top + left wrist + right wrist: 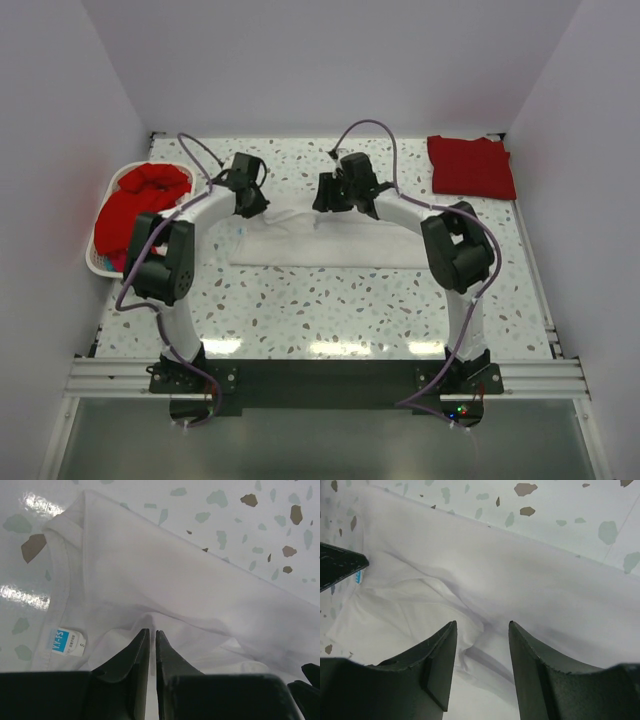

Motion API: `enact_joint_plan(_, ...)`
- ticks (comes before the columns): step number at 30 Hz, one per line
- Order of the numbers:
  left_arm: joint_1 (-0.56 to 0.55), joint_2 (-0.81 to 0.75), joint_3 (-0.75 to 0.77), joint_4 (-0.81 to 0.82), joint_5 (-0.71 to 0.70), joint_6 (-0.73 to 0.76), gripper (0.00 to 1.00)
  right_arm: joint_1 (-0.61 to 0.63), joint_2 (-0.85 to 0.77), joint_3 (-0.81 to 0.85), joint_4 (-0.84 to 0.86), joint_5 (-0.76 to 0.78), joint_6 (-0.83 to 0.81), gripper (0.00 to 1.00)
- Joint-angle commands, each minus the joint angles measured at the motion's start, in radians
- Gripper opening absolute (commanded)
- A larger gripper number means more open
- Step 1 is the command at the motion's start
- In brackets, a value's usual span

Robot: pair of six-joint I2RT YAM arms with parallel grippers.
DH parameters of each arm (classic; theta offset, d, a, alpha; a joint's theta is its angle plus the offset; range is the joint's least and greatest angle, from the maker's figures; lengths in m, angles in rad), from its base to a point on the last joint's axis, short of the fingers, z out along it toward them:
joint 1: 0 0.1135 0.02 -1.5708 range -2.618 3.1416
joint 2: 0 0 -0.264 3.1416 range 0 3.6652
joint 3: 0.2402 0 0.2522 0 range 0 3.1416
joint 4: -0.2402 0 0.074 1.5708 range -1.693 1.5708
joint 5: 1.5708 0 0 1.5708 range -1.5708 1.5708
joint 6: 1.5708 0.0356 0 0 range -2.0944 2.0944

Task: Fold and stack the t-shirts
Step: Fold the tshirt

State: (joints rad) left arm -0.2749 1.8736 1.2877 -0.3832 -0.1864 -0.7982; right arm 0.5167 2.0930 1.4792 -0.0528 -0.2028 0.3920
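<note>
The white t-shirt [330, 247] lies on the table as a long folded strip. Its blue neck label [65, 641] shows in the left wrist view. My left gripper [260, 210] is at the shirt's far left edge, near the collar. Its jaws [152, 631] are shut on a puckered fold of the white cloth. My right gripper [322, 205] is at the far edge near the shirt's middle. It is open [481, 624], with its fingers astride a raised wrinkle of the white t-shirt [530, 590]. A folded red t-shirt [471, 166] lies at the back right.
A white oval basket [100, 262] at the left edge holds crumpled red shirts [140, 200]. The speckled table [330, 300] is walled on three sides. The left gripper's fingertip [340, 565] shows at the left of the right wrist view.
</note>
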Motion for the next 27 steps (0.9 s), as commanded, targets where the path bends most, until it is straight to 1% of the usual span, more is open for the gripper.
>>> enact_joint_plan(1, 0.013, 0.019, 0.068, 0.06, 0.007, 0.024, 0.15, 0.0, -0.08, -0.016, 0.004, 0.022, -0.027, 0.5)
enact_joint_plan(7, 0.013, 0.058, 0.104, 0.066, 0.018, 0.031, 0.17, 0.003, -0.085, -0.042, 0.056, -0.127, 0.014, 0.48)
enact_joint_plan(10, 0.013, 0.076, 0.12, 0.066, 0.011, 0.034, 0.17, 0.009, -0.077, -0.049, 0.117, -0.197, 0.059, 0.43)
enact_joint_plan(13, 0.013, 0.085, 0.14, 0.064, 0.011, 0.039, 0.17, 0.017, -0.05, -0.034, 0.137, -0.26, 0.074, 0.41)
enact_joint_plan(14, 0.013, 0.084, 0.145, 0.05, 0.011, 0.04, 0.19, 0.019, -0.041, -0.027, 0.136, -0.273, 0.082, 0.41)
enact_joint_plan(16, 0.011, 0.061, 0.144, 0.044, 0.011, 0.042, 0.24, 0.02, -0.008, -0.002, 0.128, -0.3, 0.087, 0.41)
enact_joint_plan(18, 0.013, 0.015, 0.118, 0.043, -0.001, 0.048, 0.43, 0.019, 0.021, 0.013, 0.116, -0.299, 0.091, 0.41)
enact_joint_plan(21, 0.013, -0.045, 0.065, 0.035, -0.022, 0.056, 0.54, 0.02, 0.05, 0.021, 0.099, -0.287, 0.091, 0.4)
enact_joint_plan(22, 0.013, -0.088, 0.047, 0.03, -0.033, 0.063, 0.57, 0.016, 0.056, 0.02, 0.093, -0.261, 0.096, 0.38)
enact_joint_plan(27, 0.006, -0.224, -0.117, 0.027, -0.025, 0.096, 0.58, -0.02, 0.068, -0.007, 0.107, -0.231, 0.107, 0.37)
